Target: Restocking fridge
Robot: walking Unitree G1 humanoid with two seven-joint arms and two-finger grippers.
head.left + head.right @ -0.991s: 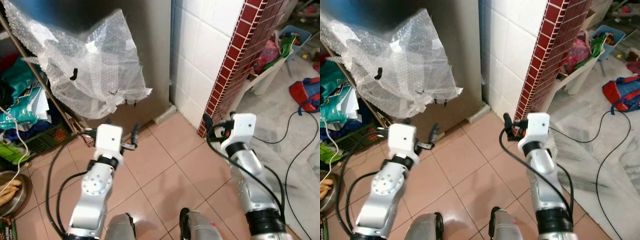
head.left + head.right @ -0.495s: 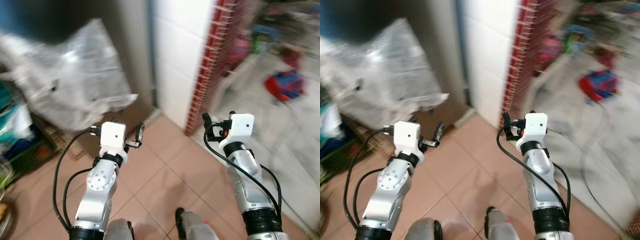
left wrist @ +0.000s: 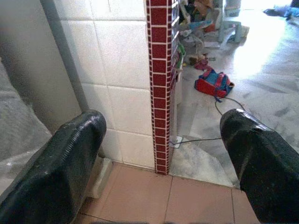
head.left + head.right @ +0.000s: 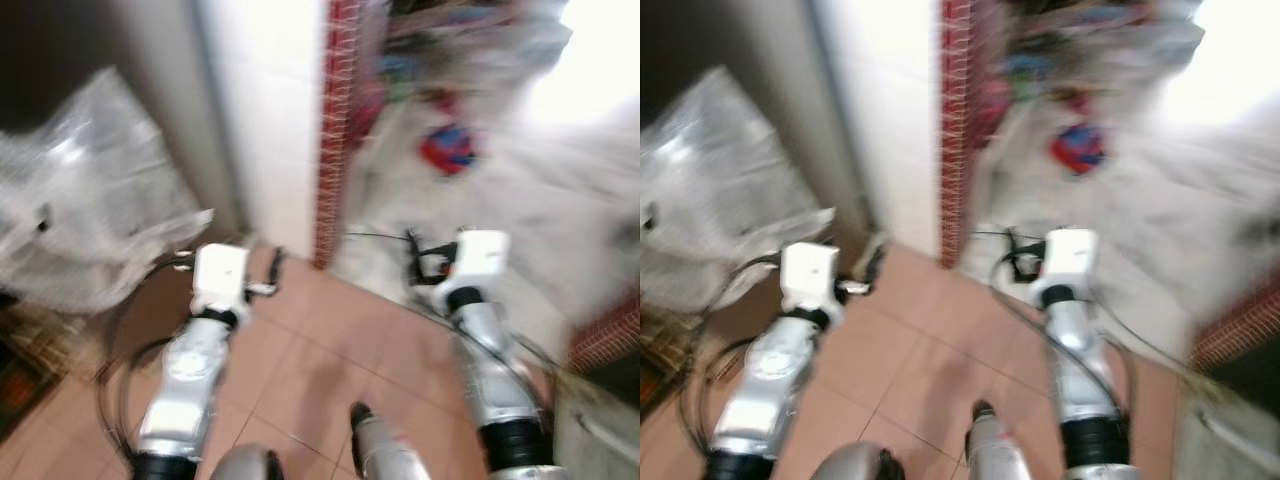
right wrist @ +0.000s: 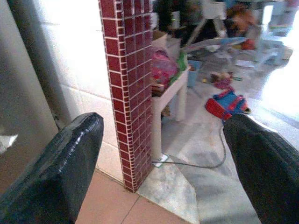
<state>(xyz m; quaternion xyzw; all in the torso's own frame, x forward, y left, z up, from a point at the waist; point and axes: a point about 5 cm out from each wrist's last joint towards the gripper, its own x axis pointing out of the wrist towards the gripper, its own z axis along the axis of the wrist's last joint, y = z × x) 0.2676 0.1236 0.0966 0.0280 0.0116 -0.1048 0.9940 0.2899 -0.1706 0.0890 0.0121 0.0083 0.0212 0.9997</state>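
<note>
Camera swung right since earlier frames; head views blurred, so we read wrist views. Left tool [image 3: 161, 172] fingers spread, holding nothing, facing red brick pillar [image 3: 161, 84] and white tiled wall [image 3: 119, 70]. Right tool [image 5: 161, 163] fingers spread, holding nothing, facing same pillar. Grey fridge side [image 3: 28, 60] left of wall, bubble wrap [image 4: 90, 210] hanging on it. Red-blue bag [image 3: 213, 85] on marble floor [image 3: 261, 70] beyond.

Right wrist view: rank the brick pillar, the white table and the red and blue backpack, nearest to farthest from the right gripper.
1. Brick pillar, directly ahead of the right gripper, at the tile edge.
2. White table, just behind the pillar.
3. Red and blue backpack, farther out on the marble floor.
</note>
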